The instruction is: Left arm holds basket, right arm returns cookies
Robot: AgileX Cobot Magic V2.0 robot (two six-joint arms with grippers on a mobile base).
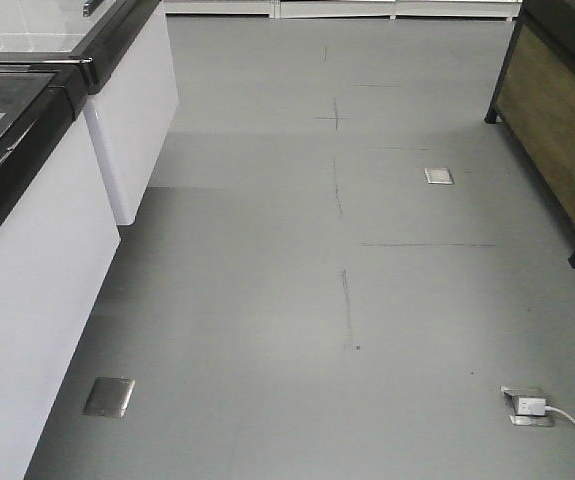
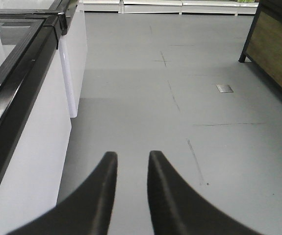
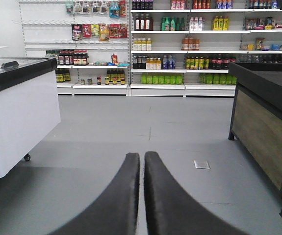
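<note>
The pointed black left gripper hangs over the grey floor beside a white, black-rimmed chest freezer, its fingers slightly parted and holding nothing. The black right gripper has its fingers pressed almost together, also holding nothing, and faces white shop shelves of bottles. The light blue plastic basket and the dark cookie carton show in no view, so where they lie relative to either gripper cannot be told.
</note>
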